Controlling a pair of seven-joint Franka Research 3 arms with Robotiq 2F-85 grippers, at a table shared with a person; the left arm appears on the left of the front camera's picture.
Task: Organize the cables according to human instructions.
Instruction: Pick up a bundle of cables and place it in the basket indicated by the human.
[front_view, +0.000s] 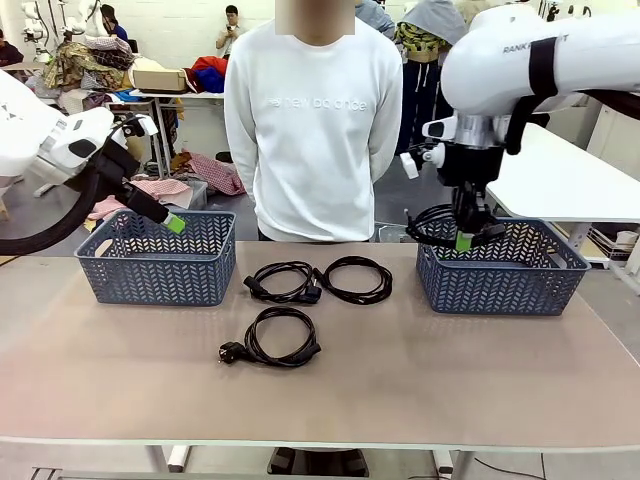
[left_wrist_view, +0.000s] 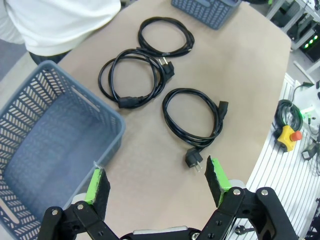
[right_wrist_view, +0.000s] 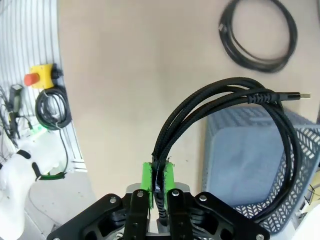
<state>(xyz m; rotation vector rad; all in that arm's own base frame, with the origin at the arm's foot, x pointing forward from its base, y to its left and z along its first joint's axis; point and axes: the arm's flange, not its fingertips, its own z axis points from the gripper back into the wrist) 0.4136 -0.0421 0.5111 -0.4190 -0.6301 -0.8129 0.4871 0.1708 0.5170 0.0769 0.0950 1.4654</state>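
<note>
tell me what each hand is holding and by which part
Right hand: a coiled black cable, pinched across the bundled strands of its loop. Left hand: open, holding nothing.

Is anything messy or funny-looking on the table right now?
Nothing looks broken or spilled. The back-left cable and back-right cable touch instead of lying apart. The right gripper is shut on a fourth cable, held above the right basket, and its loop sticks out past the basket's side.
</note>
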